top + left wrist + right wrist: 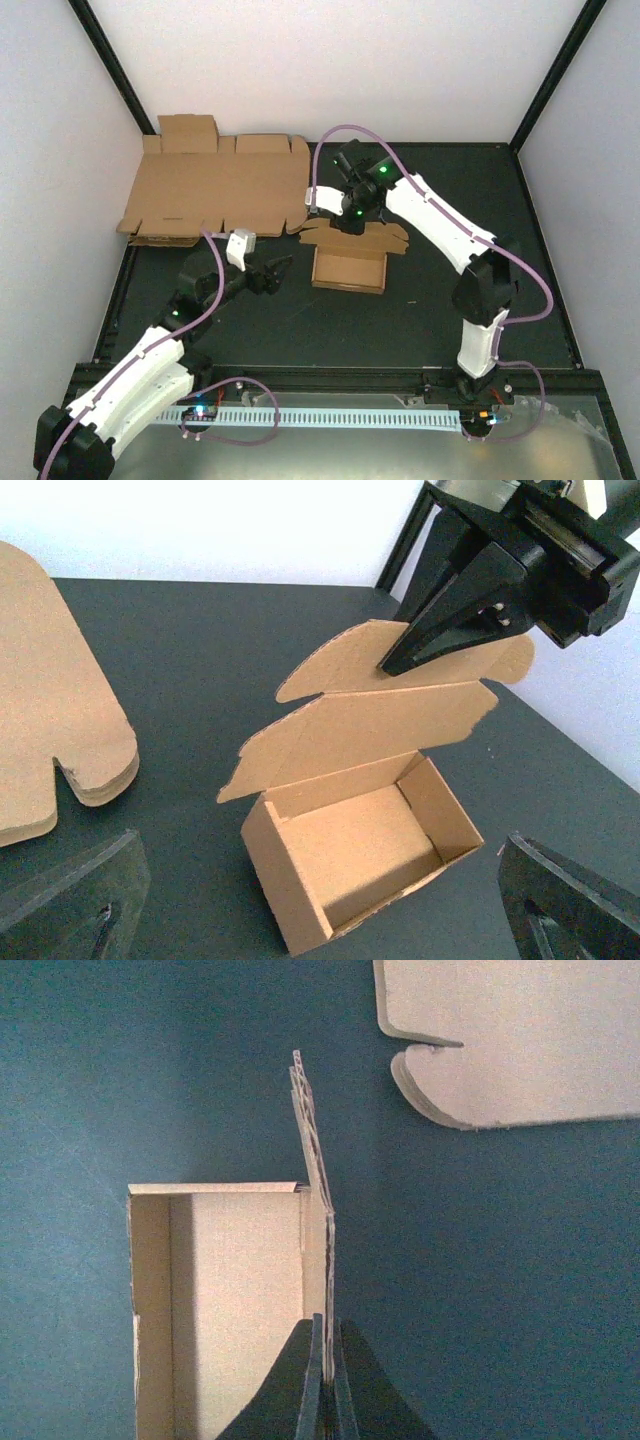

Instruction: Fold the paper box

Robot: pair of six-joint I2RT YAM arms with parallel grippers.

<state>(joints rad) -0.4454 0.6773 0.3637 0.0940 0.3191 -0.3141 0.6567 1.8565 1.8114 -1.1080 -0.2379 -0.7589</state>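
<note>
The paper box [348, 268] stands half-folded in the middle of the dark table as an open brown tray [360, 850] with its lid flap [370, 725] raised along the far side. My right gripper [350, 222] comes down from above and is shut on the top edge of that lid flap [318, 1160]. In the right wrist view my right gripper [327, 1360] pinches the thin cardboard edge beside the open tray [230, 1300]. My left gripper [283, 270] hovers open just left of the box with nothing between its fingers [75, 900].
A stack of larger flat cardboard sheets [215, 185] lies at the back left, its rounded tabs [520, 1040] close to the box. White walls and a black frame bound the table. A white cable track [330, 415] runs along the near edge.
</note>
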